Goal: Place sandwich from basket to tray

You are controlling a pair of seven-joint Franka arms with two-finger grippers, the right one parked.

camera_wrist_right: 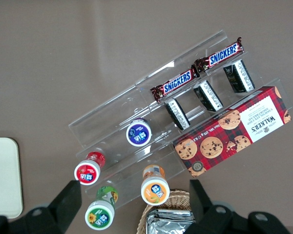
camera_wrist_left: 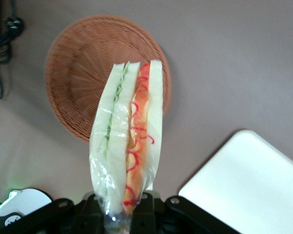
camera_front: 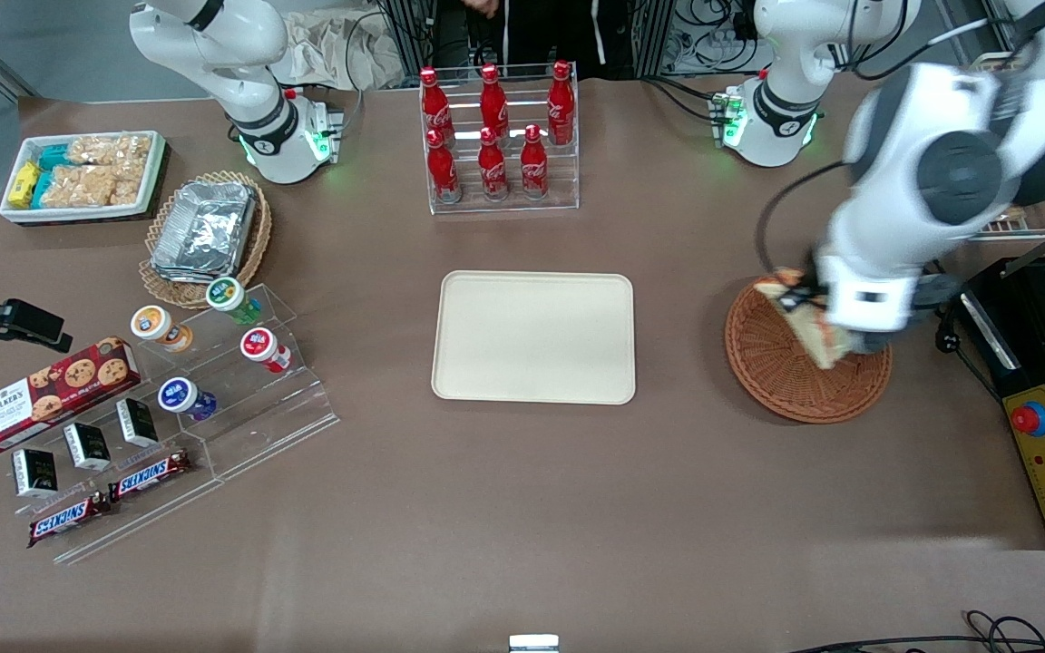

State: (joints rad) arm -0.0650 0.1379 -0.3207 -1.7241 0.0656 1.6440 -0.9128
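Above basket [camera_front: 795, 376], hand [camera_wrist_left: 121, 214] gripping sandwich [camera_wrist_left: 127, 146]

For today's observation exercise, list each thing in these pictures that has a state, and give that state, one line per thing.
sandwich: wrapped, gripped, lifted above the basket
basket: empty, on the table
tray: empty, flat on the table
gripper: shut on the sandwich, above the basket
cola bottles: upright, capped, in their rack
foil trays: stacked in the pale wicker basket
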